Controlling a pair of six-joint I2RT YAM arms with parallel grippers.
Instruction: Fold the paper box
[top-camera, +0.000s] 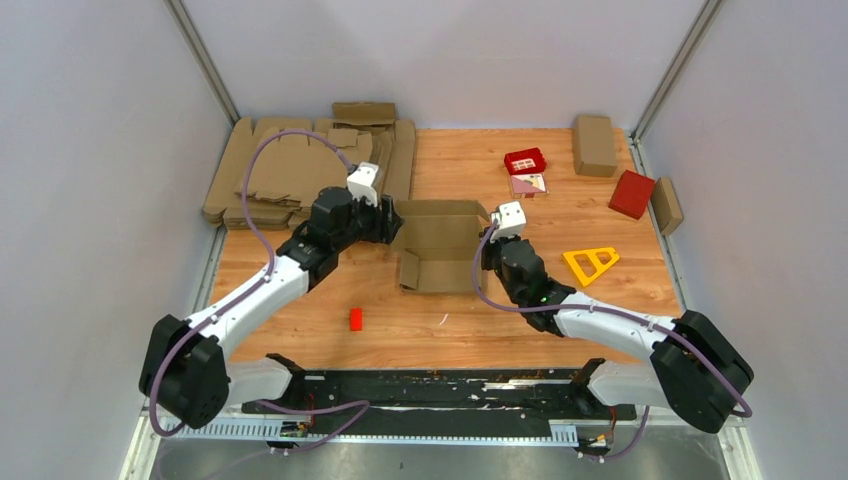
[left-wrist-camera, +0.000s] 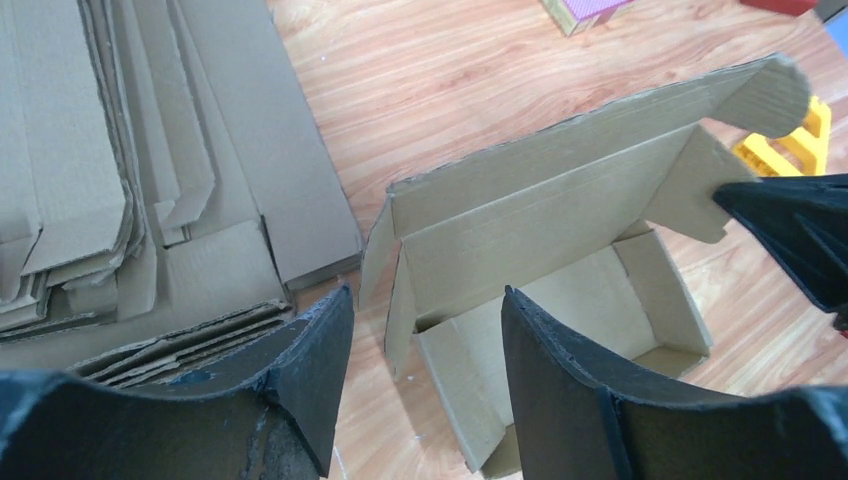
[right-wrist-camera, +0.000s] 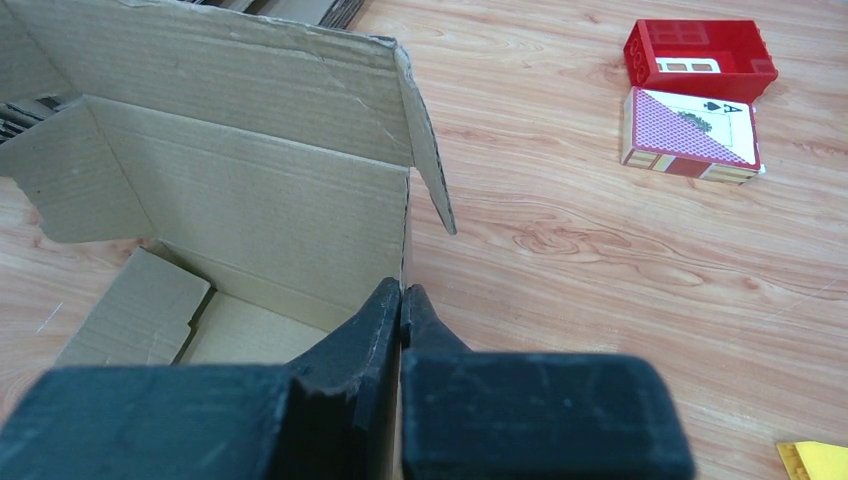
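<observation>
Half-folded brown cardboard paper box (top-camera: 440, 243) mid-table, lid flap up. R gripper (right-wrist-camera: 401, 300) clenched on its right wall. L gripper (left-wrist-camera: 425, 345) released, fingers straddling left wall, no contact.

One camera overlooks from above; both close wrist cameras share the paper box (top-camera: 440, 245)

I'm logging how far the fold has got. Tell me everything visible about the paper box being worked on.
The paper box is plain brown corrugated cardboard, unprinted, partly erected into an open tray in the middle of the wooden table. Its tall back panel stands upright with small side tabs; the lid flap rises above it. The floor and low side walls are formed, and the near side is unfinished. The right hand is shut, pinching the right wall edge. The left hand is open, hovering at the left corner.
</observation>
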